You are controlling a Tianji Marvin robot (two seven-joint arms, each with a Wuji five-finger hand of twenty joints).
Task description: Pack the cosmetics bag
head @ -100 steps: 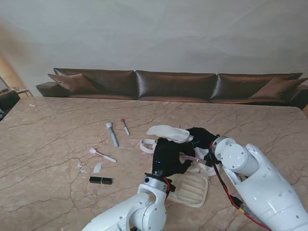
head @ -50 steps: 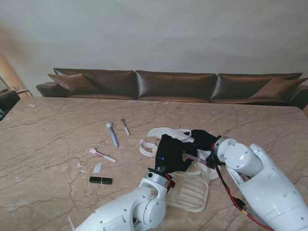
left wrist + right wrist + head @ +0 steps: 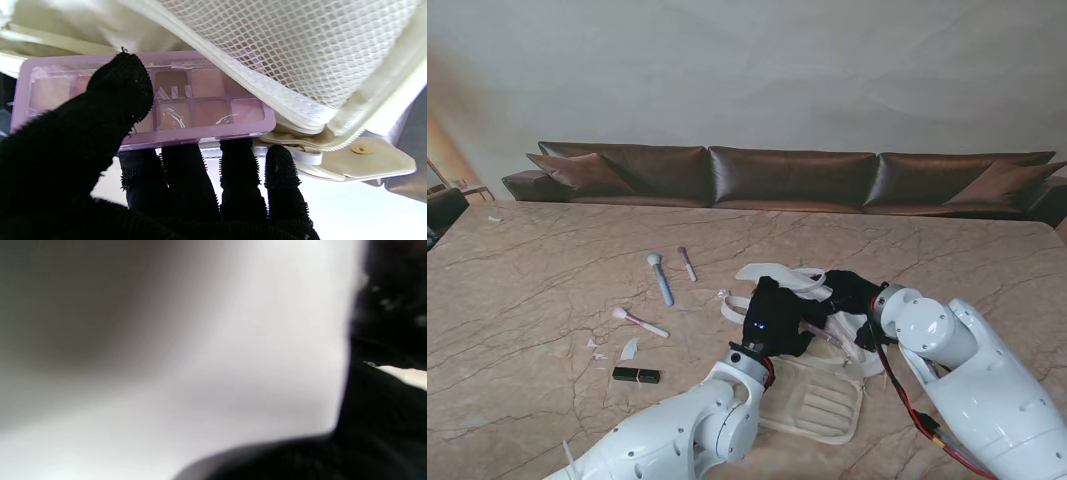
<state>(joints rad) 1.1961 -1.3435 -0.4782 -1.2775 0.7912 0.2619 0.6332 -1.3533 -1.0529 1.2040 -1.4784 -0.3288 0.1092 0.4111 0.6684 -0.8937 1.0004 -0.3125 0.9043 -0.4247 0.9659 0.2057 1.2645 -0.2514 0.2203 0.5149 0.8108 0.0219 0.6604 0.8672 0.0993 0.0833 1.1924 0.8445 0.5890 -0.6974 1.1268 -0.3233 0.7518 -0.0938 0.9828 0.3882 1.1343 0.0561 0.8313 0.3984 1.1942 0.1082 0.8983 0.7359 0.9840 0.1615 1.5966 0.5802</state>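
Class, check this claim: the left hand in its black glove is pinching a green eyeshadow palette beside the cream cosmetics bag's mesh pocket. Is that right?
Not quite. The eyeshadow palette is lilac, not green, as the left wrist view shows. The rest holds: the black-gloved left hand pinches it beside the cream cosmetics bag's mesh pocket.

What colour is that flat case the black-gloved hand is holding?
The eyeshadow palette is pale purple, with pinkish-brown pans; the left wrist view shows it best.

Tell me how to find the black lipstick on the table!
Start at the cream cosmetics bag under the robot hands. Go to the robot's left across the marble table to the scattered brushes. Nearest to me lies the lipstick: the only short, black, boxy tube.
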